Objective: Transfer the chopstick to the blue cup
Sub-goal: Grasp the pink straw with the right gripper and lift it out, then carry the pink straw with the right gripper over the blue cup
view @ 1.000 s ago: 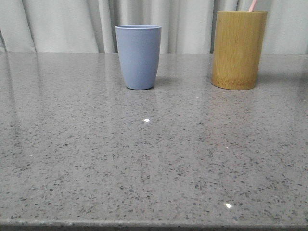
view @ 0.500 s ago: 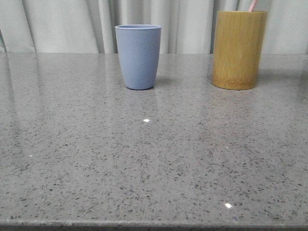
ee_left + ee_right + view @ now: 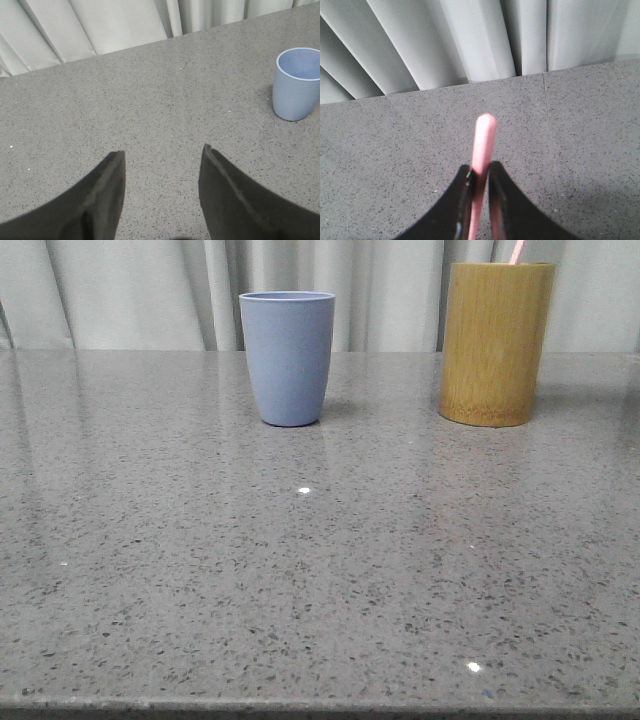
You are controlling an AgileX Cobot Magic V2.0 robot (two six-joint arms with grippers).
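The blue cup (image 3: 288,358) stands upright near the back middle of the grey table; it also shows in the left wrist view (image 3: 296,83), looking empty. A pale pink chopstick (image 3: 517,251) sticks up out of the bamboo cylinder (image 3: 496,344) at the back right; only its short top shows there. In the right wrist view my right gripper (image 3: 480,169) is shut on the pink chopstick (image 3: 484,137), whose rounded end pokes past the fingertips. My left gripper (image 3: 162,152) is open and empty above the table, apart from the blue cup. Neither gripper shows in the front view.
Pale pleated curtains (image 3: 140,290) hang behind the table's far edge. The speckled grey tabletop (image 3: 300,570) stretches from the cups to the front edge.
In the front view the pink chopstick top above the bamboo cylinder has shifted slightly left and looks thinner. The cups have not moved.
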